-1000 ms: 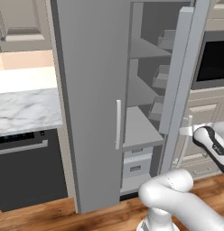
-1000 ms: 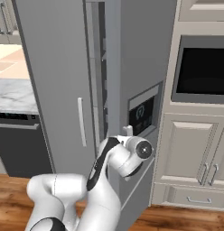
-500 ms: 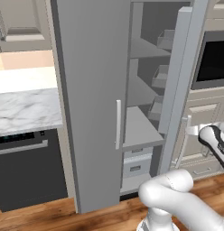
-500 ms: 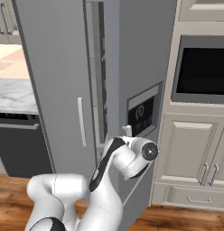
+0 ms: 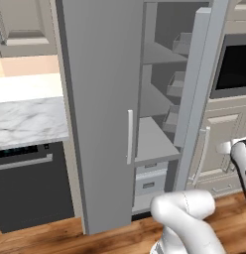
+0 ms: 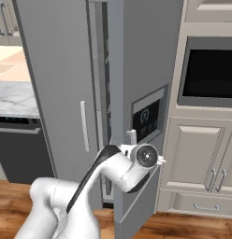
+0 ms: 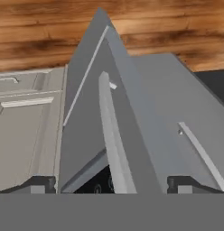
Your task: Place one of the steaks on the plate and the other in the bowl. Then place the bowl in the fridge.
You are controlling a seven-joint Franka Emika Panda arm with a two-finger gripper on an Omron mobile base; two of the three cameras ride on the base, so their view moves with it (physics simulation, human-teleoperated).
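The tall grey fridge stands with its right door swung partly open, so grey shelves and door bins show inside. My gripper is open, and its fingertips are a short way off the right door's slim light handle. My hand sits near handle height, clear of the front of that door. The steaks, plate and bowl are out of view.
A black dishwasher sits under a marble counter left of the fridge. To its right are a built-in black oven and beige cabinet doors. Below is a wooden floor.
My hand has drifted slightly to the right along the door front. The door's angle looks about the same.
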